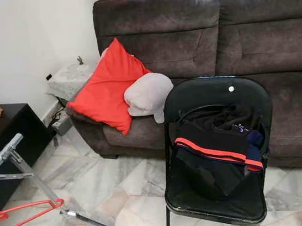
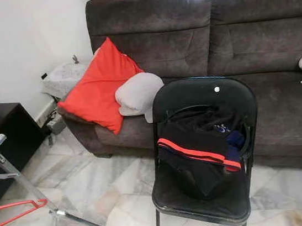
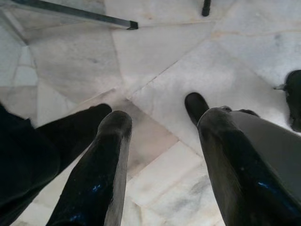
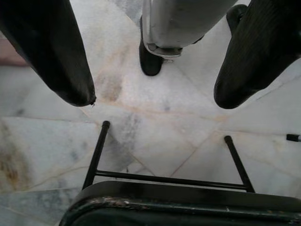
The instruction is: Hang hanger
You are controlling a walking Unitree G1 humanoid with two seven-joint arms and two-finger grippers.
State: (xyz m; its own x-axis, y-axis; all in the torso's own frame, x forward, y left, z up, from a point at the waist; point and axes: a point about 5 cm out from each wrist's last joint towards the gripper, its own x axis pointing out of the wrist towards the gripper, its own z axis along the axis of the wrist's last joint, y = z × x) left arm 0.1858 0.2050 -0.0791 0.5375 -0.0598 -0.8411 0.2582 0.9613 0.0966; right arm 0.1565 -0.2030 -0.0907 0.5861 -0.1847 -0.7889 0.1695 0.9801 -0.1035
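Thin red wire hanger [image 1: 25, 214] low at near left, hooked beside a slanted silver metal stand leg [image 1: 35, 184] above the pale marble floor [image 1: 122, 189]. Just right of centre, a black folding metal chair [image 1: 215, 96] carrying a heap of dark clothing with a red stripe [image 1: 217, 149]. Behind, a dark brown fabric sofa [image 1: 184, 25] with a red square cushion [image 1: 106, 88] and a grey neck pillow [image 1: 147, 94]. Left gripper [image 3: 160, 141] hanging over floor, fingers spread. Right gripper [image 4: 153, 99] over the floor in front of the chair, fingers spread apart, nothing pinched.
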